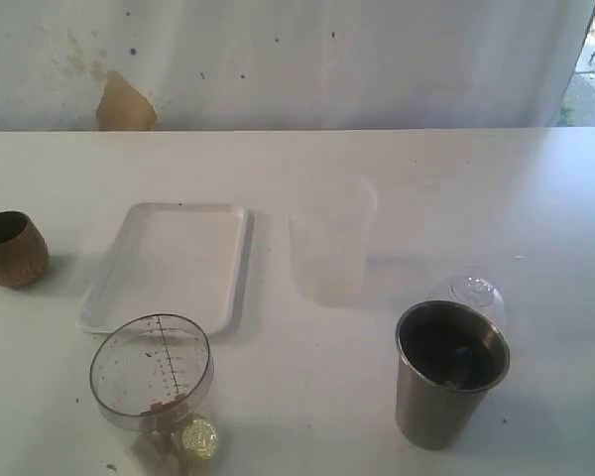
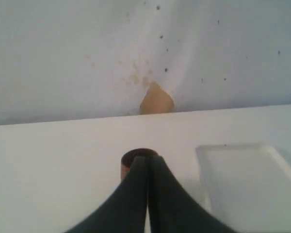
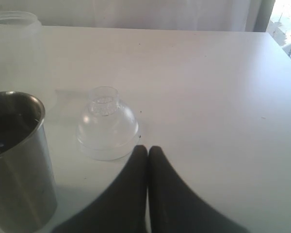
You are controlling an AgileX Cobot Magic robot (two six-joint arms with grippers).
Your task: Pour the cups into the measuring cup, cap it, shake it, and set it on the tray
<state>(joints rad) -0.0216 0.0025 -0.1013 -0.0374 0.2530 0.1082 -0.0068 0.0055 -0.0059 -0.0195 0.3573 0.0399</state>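
The steel tumbler [image 1: 448, 375] stands at the front right and shows at the edge of the right wrist view [image 3: 17, 160]. At the far left sits the squat brown cup [image 1: 10, 248], partly hidden behind my left gripper's tips [image 2: 128, 162]. Front left of centre is the clear measuring cup [image 1: 151, 372] with its dark scale. The white tray [image 1: 169, 266] lies behind it. A clear domed cap [image 1: 468, 294] rests behind the tumbler, just beyond my right gripper [image 3: 148, 151]. Both grippers are shut with nothing in them; my left gripper [image 2: 147, 160] points at the brown cup. Neither appears in the exterior view.
A frosted translucent beaker [image 1: 329, 248] stands mid-table, right of the tray. A small yellowish round object [image 1: 199, 437] lies at the foot of the measuring cup. A white wall with a tan patch [image 1: 125, 105] runs behind the table.
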